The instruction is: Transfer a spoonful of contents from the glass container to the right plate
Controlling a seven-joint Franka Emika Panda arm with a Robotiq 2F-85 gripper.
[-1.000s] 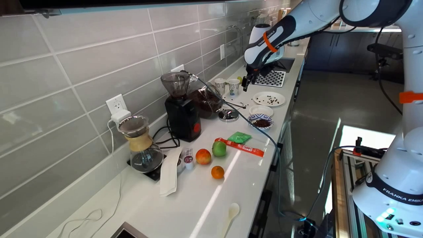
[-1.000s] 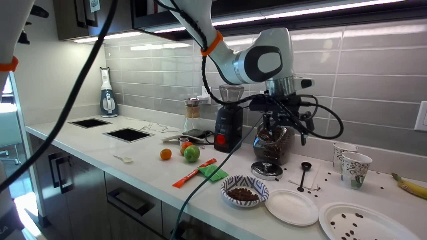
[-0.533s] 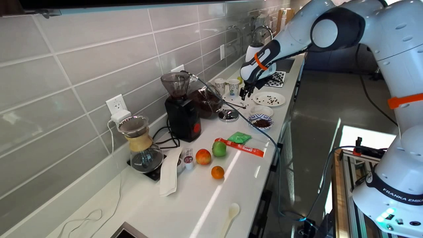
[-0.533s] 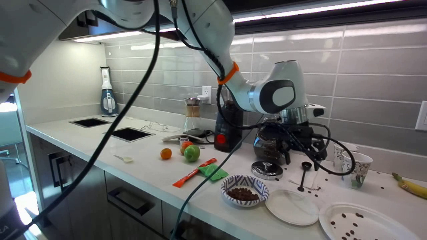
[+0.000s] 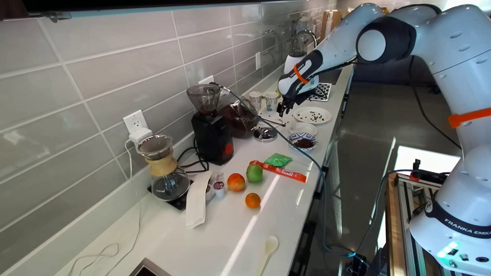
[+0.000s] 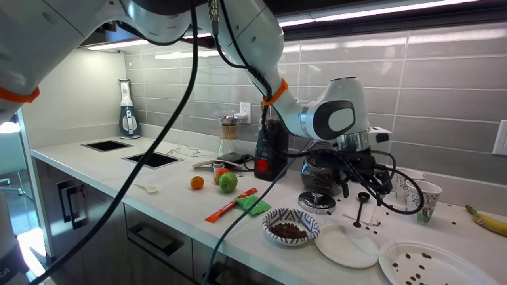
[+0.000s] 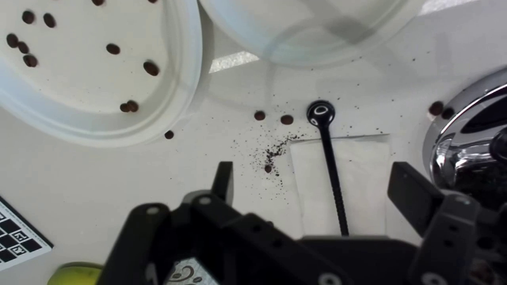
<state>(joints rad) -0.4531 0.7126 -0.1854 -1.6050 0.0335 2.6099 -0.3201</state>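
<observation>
Claw (image 7: pixel 312 175) hangs spread wide above a black spoon (image 7: pixel 332 172) lying partly on paper (image 7: pixel 364 182).

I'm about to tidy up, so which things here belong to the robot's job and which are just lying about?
Likely for the job: glass jar, black scoop, large right plate.
Just lying about: green apple, orange, banana, paper cups, coffee grinder.

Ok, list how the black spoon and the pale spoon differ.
The black spoon is glossy and dark; the pale spoon is cream.
The black spoon lies partly across white paper; the pale spoon lies directly on the counter.
In the wrist view, the open gripper frames the black spoon; the pale spoon is outside that view.
Both lie down, neither gripped.
</observation>
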